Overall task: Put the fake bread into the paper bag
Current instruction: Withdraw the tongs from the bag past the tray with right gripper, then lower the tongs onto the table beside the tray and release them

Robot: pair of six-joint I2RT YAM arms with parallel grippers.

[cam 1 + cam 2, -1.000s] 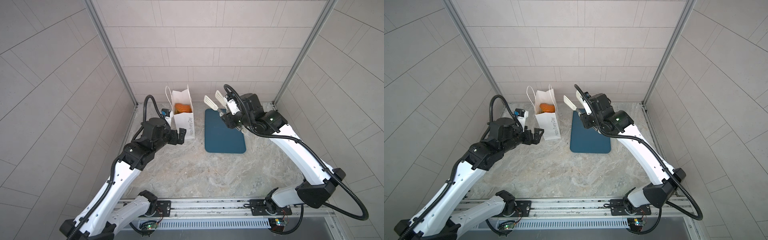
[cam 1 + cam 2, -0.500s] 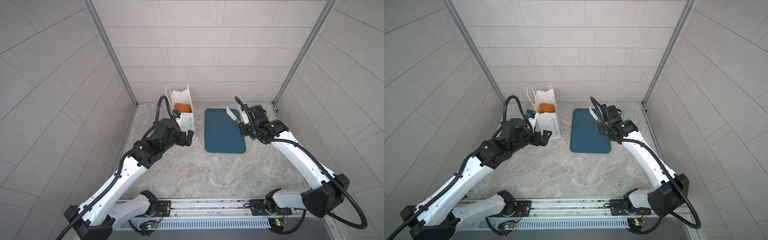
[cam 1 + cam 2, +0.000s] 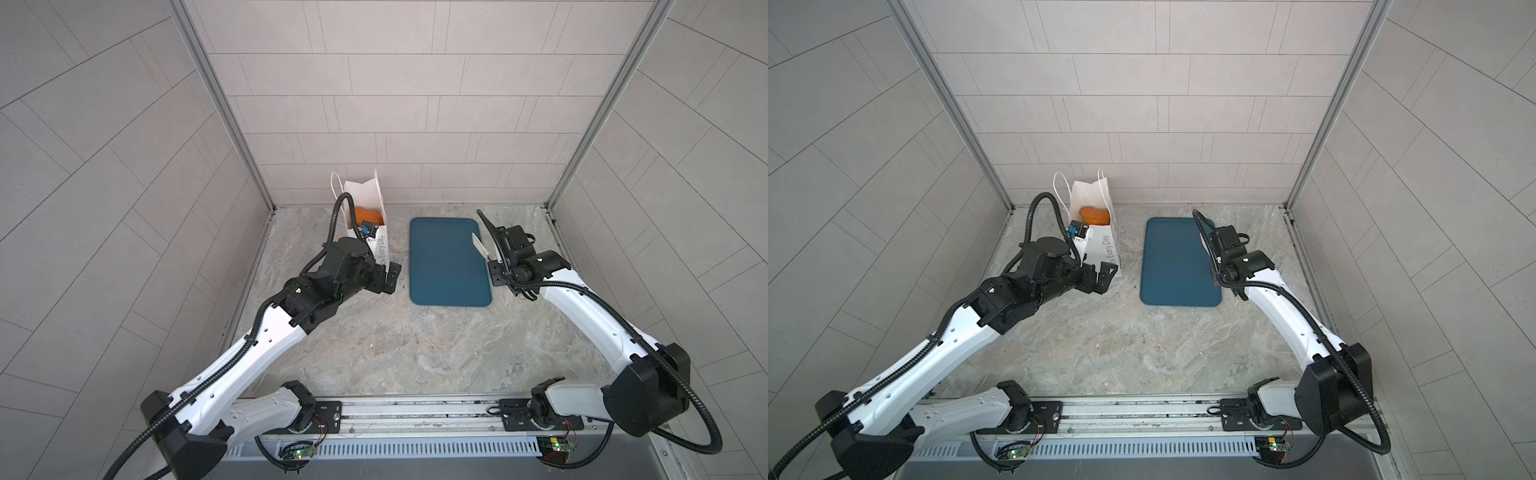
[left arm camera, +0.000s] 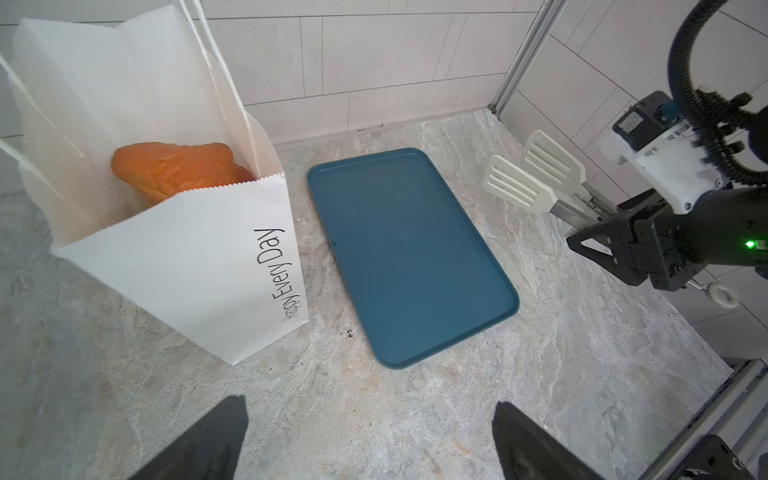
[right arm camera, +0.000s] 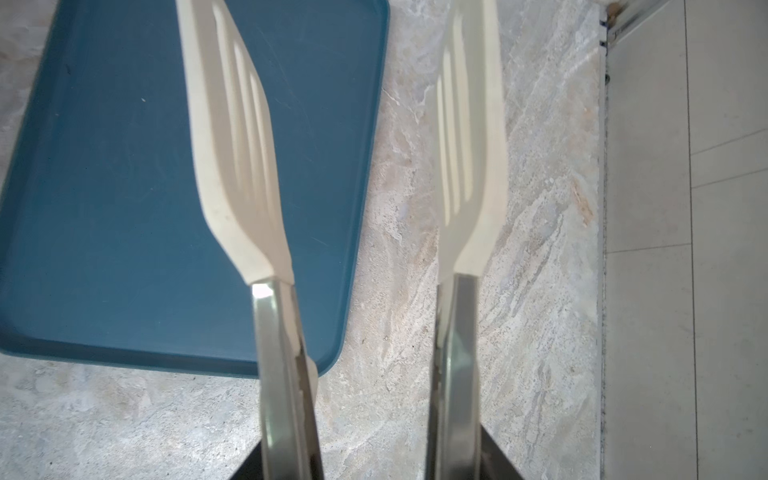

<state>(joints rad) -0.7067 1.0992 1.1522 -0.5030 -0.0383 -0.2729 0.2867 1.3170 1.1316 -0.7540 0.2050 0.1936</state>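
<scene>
The white paper bag [image 3: 362, 195] [image 3: 1088, 195] [image 4: 199, 257] stands upright at the back, left of the tray. One orange-brown piece of fake bread [image 3: 366, 215] [image 3: 1095, 214] [image 4: 174, 166] lies inside it near the top. My left gripper [image 3: 388, 279] [image 3: 1102, 278] [image 4: 370, 409] is open and empty, high over the table by the bag's front corner. My right gripper [image 3: 495, 272] [image 4: 598, 237] [image 5: 370, 461] holds the white slotted tongs [image 3: 478, 245] [image 4: 528, 178] [image 5: 237, 145]. The tong blades are spread apart with nothing between them, over the tray's right edge.
The flat dark teal tray [image 3: 449, 266] [image 3: 1177, 266] [image 4: 407, 257] [image 5: 104, 208] lies bare between the two arms. Tiled walls close in behind and on both sides, and a metal corner post [image 3: 582, 124] stands behind the right arm.
My right gripper has carried the tongs from over the tray's back edge rightwards and down to the tray's right edge. The left gripper has slid a little right along the bag's front.
</scene>
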